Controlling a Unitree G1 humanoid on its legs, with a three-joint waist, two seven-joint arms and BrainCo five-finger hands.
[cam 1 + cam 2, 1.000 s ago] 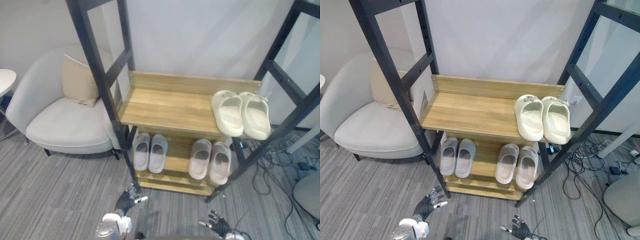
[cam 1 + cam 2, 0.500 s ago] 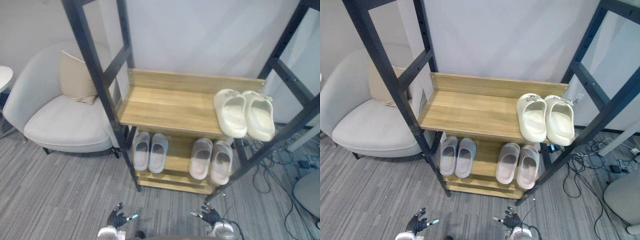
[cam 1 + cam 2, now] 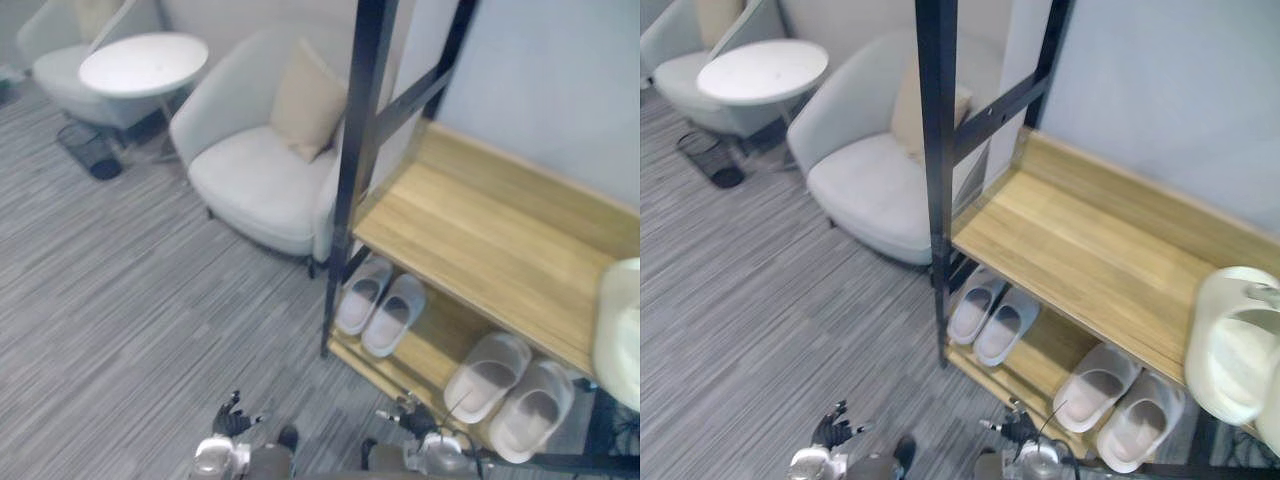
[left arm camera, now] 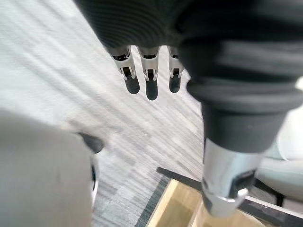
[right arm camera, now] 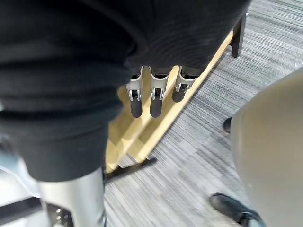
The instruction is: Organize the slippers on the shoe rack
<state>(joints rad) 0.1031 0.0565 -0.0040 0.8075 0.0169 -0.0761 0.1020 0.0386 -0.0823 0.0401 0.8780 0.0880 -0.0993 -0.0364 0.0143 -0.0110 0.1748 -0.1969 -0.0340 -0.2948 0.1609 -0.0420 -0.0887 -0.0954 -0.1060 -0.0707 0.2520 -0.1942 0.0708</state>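
Foam-like, moulded and matte, the slippers are already on the shoe rack point(image 3: 937, 150) and none lies on the carpet point(image 3: 750, 320) that we see. A grey pair point(image 3: 992, 318) sits side by side at the left of the lower shelf point(image 3: 430, 350). A paler grey pair point(image 3: 1118, 395) sits just beside it to the right, toes pointing inward. A thicker cream pair point(image 3: 1237, 352) rests at the right end of the upper shelf point(image 3: 1090, 255), partly cut off by the edge of view. We judge the sorting all but finished: each pair is matched and aligned, and the left stretch of the upper shelf is bare, with nothing waiting to go there. Whether a stray slipper lies beyond the frame, we cannot tell. The shelves are light wood with a visible grain and a raised back lip, carried on black, square-section metal posts and slanted braces. Our left hand point(image 3: 232, 420) hangs low over the carpet with its fingers point(image 4: 150, 82) straight and relaxed, grasping nothing. Our right hand point(image 3: 410, 416) hovers near the front foot of the rack, its fingers point(image 5: 152, 99) likewise extended and empty. Around us the carpet is grey with fine stripes. A rounded, pale upholstered armchair point(image 3: 855, 185) with a beige cushion point(image 3: 305, 100) stands just beside the rack. A round white table point(image 3: 762, 70) and a dark wire basket point(image 3: 702, 158) stand farther off.
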